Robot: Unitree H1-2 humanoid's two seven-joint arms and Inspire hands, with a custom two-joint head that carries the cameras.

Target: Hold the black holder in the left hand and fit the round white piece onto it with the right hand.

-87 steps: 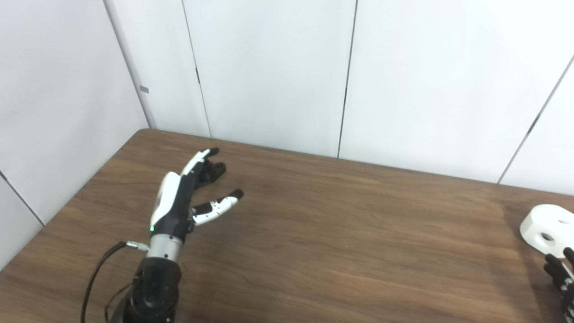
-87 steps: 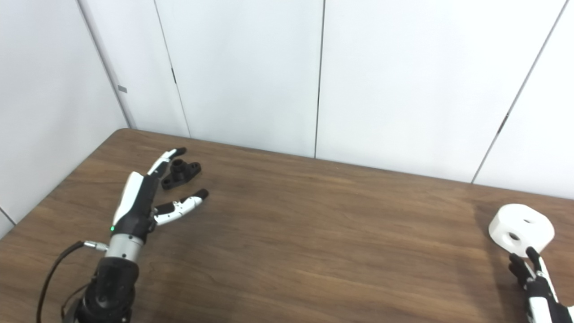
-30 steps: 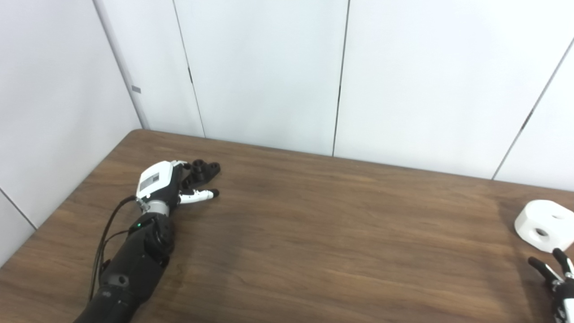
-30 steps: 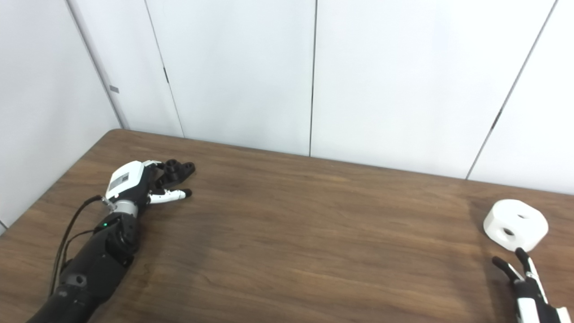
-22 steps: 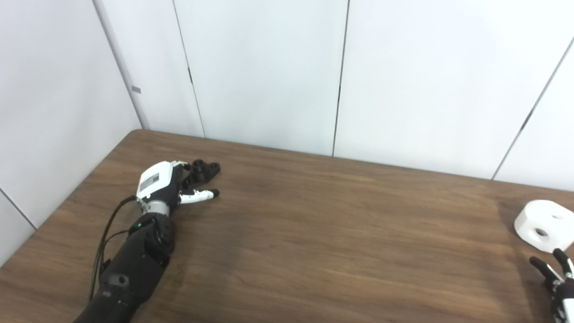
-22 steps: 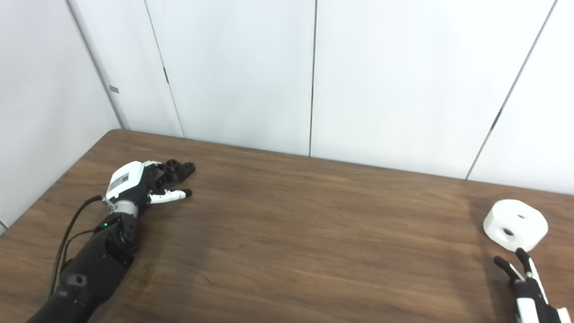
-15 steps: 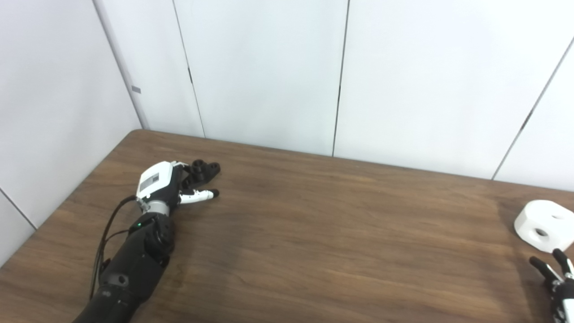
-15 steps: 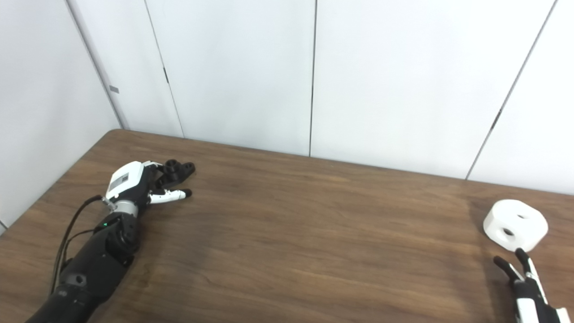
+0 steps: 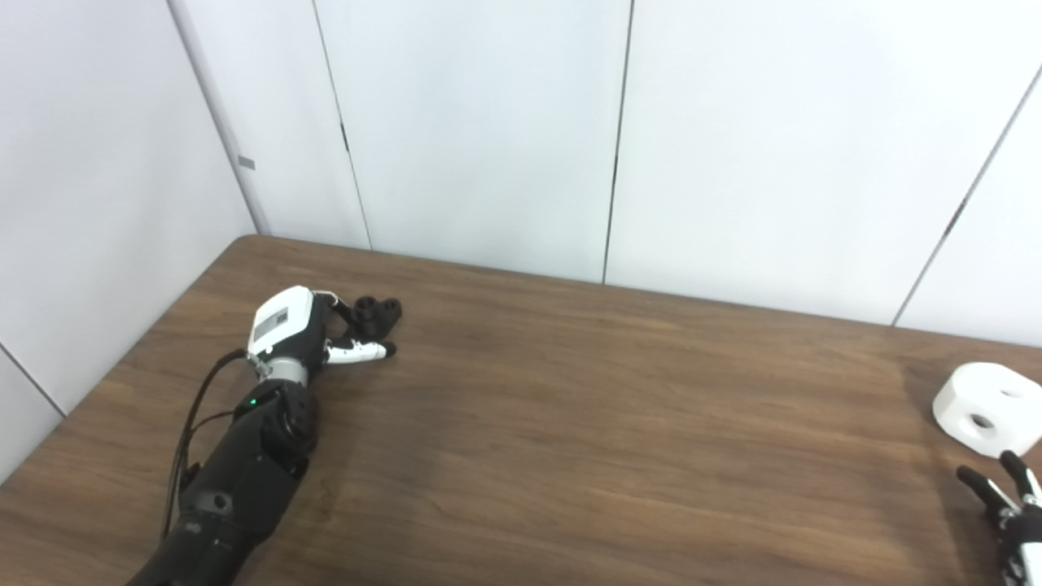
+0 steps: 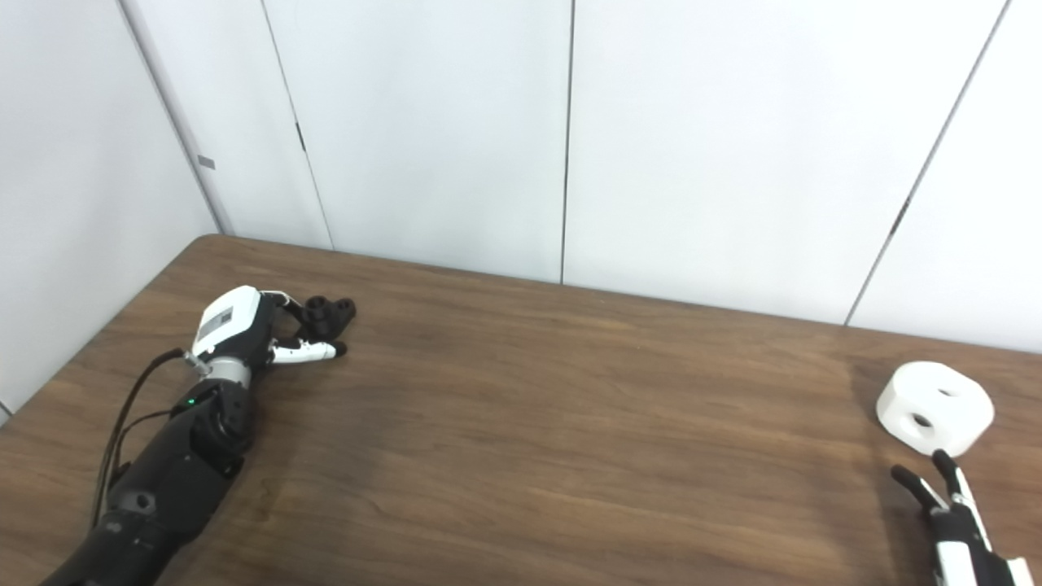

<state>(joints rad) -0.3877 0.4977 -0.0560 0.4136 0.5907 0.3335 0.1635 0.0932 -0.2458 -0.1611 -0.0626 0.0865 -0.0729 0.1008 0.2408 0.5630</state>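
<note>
Over by the far left corner of the table (image 9: 570, 423) I have my left hand (image 9: 305, 334) curled round the black holder (image 9: 376, 311), fingers closing on its near end so I can lift it and steady it as the base; it looks like hard matte plastic with 2 short round bosses. At the right edge the round white piece (image 10: 934, 407), a smooth thick puck with 2 holes, rests untouched, and my right hand (image 10: 948, 505) waits just short of it, fingers spread, empty.
</note>
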